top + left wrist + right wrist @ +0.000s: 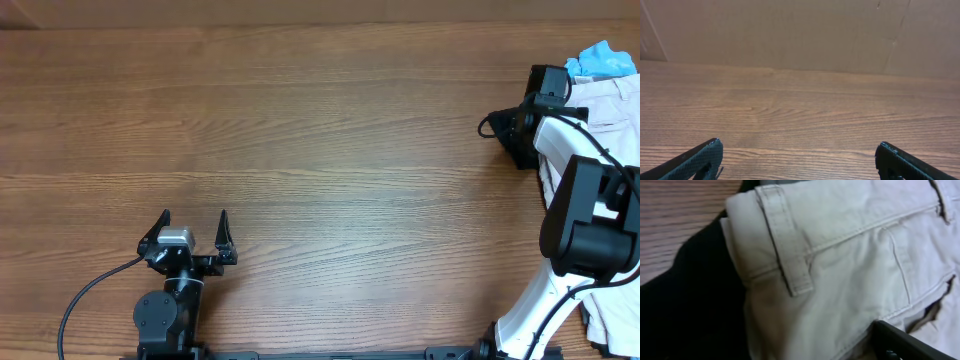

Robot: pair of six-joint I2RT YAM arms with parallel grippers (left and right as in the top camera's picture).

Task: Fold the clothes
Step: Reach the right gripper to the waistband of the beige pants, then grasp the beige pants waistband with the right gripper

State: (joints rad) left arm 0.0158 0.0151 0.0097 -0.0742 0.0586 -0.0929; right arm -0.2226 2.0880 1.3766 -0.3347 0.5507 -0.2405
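Two grippers: our left gripper (194, 216) gapes empty at seven o'clock, our right gripper (512, 126), also open, hangs over the cream trousers (850, 255) at three o'clock, where we risk pinching the black garment (690, 300) alongside.

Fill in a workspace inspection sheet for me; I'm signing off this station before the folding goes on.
Surface: wood-grain table.
Job's things: cream trousers at the table's right edge, waistband and a belt loop showing.
Clutter: black garment beside the trousers; blue item at their far end.
Grippers: left gripper open, over bare wood; right gripper at the trousers, open.
Cables: black cable trailing from the left arm.
Surroundings: plain tan wall behind the table.
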